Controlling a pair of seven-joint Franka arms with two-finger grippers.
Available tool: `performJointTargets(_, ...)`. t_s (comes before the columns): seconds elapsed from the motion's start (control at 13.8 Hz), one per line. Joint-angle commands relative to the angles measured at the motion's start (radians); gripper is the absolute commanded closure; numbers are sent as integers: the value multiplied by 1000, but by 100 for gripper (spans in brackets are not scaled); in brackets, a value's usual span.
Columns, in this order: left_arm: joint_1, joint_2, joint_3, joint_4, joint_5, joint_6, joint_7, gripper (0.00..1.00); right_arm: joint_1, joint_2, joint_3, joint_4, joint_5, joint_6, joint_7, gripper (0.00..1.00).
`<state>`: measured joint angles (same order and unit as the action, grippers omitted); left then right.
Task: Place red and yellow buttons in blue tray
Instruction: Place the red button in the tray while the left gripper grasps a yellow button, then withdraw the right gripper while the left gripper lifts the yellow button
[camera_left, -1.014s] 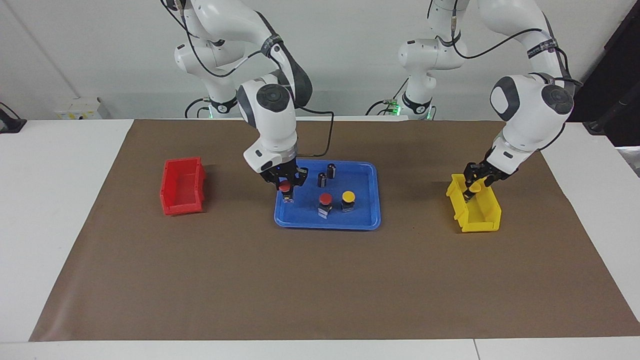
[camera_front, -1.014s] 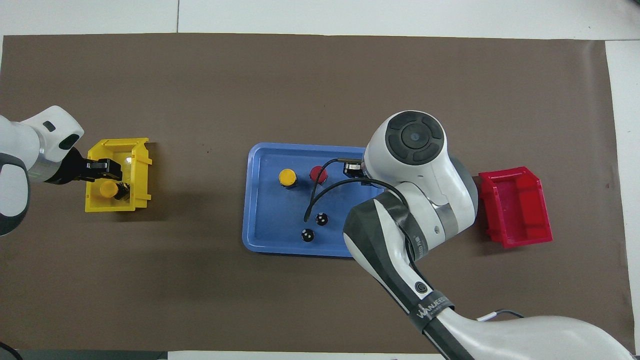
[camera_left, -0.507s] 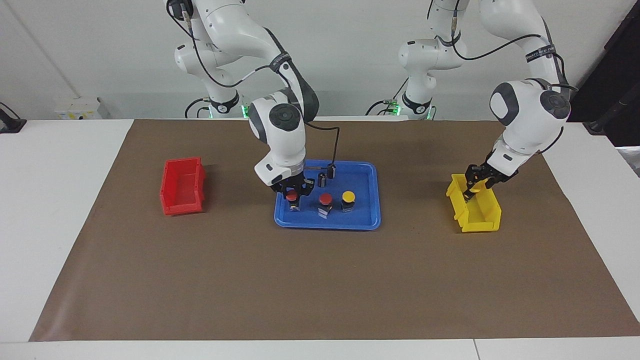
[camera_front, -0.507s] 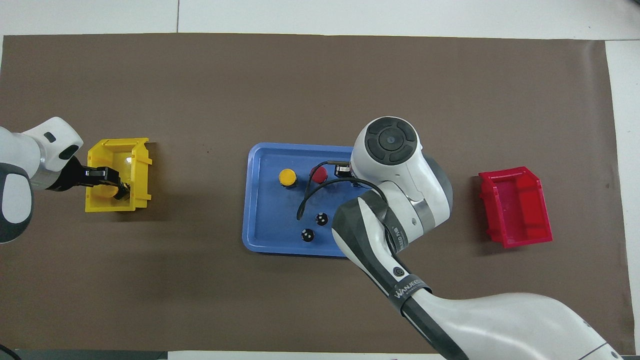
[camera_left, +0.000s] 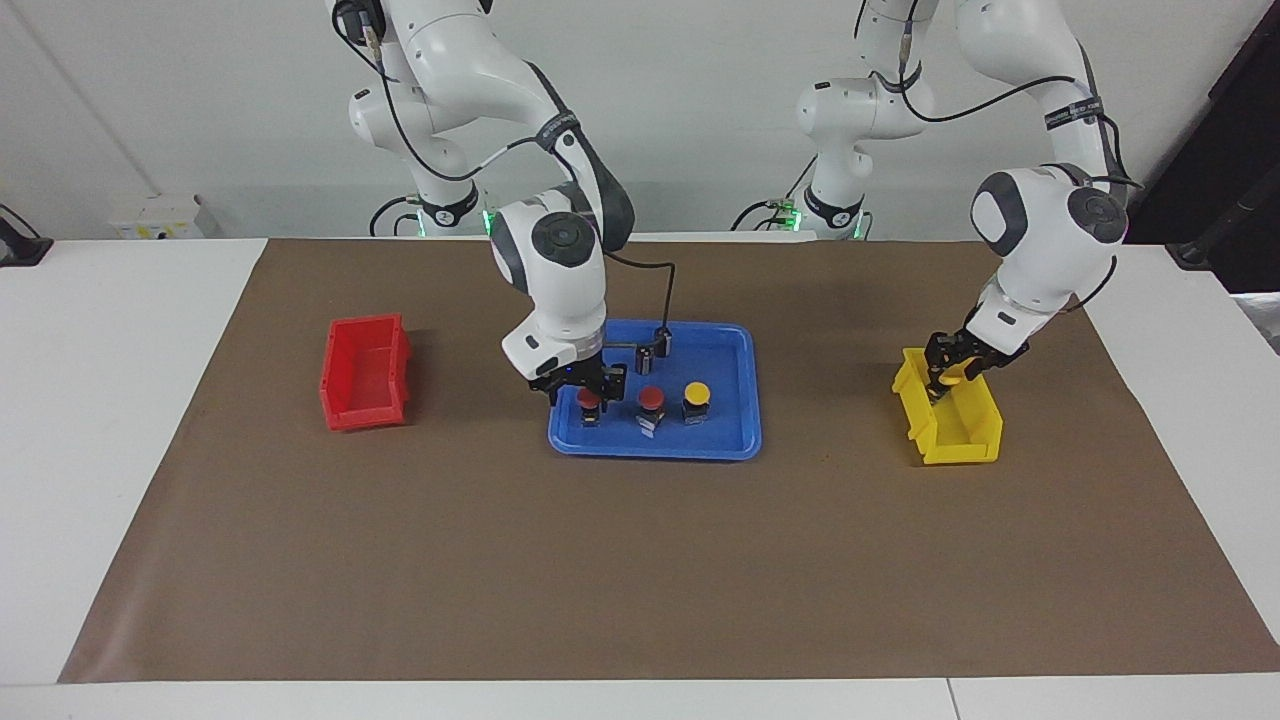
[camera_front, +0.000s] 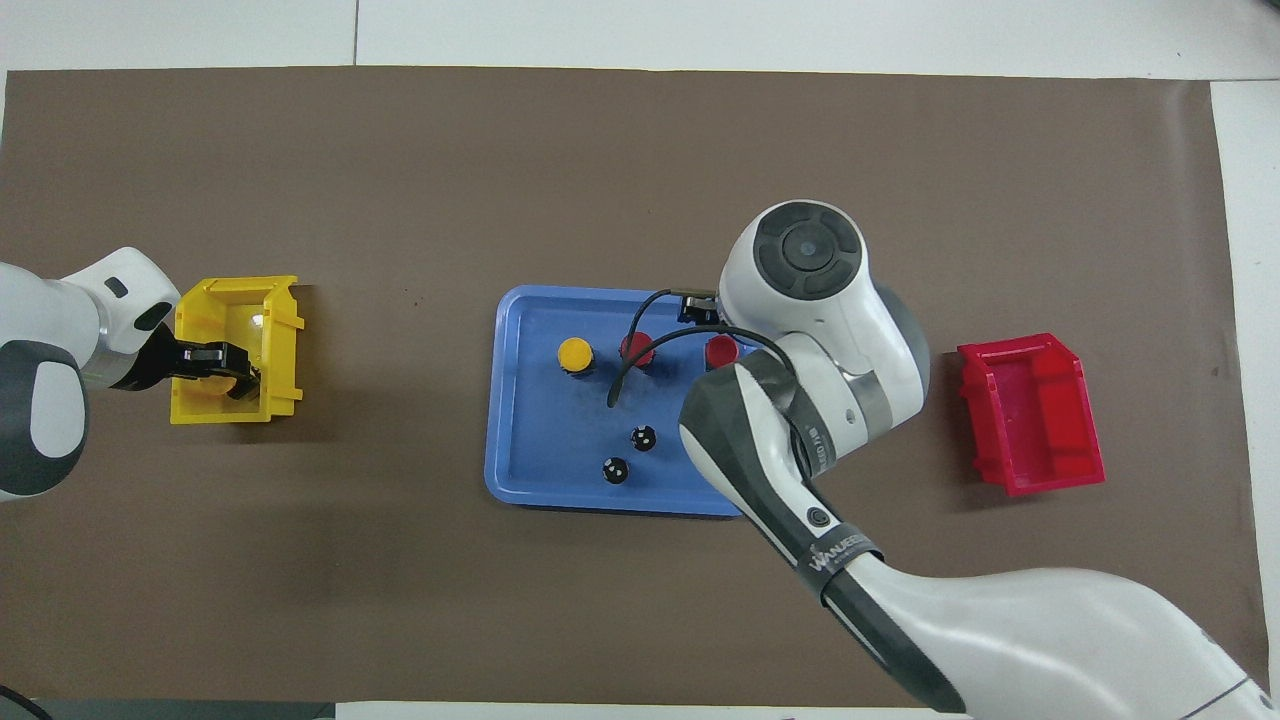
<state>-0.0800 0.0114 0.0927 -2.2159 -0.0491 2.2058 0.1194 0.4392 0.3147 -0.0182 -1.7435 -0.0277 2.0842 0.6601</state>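
Right hand (camera_left: 588, 385) just let go: fingers now apart above the second red-capped, black-based push button (camera_left: 588, 403), standing in the flat blue plastic tray (camera_left: 735, 445). Three buttons in. Left hand (camera_left: 950, 372) open over the last yellow-capped button (camera_left: 952, 376) in the yellow bin (camera_left: 960, 440).

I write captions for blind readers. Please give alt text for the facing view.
The right gripper hangs over a red button in the blue tray, beside another red button and a yellow button. The left gripper is open over a second yellow button in the yellow bin.
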Motion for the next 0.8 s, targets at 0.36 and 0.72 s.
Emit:
performJointTargets(0.36,37,8,-7,53,11,-32,40,99,-390,-264,12,119,8,-438,-331,0)
performJointTargets(0.72,-70,2,-25,361,6,-435,-129,99,-531,-313,14,179,9,-582,-565,0)
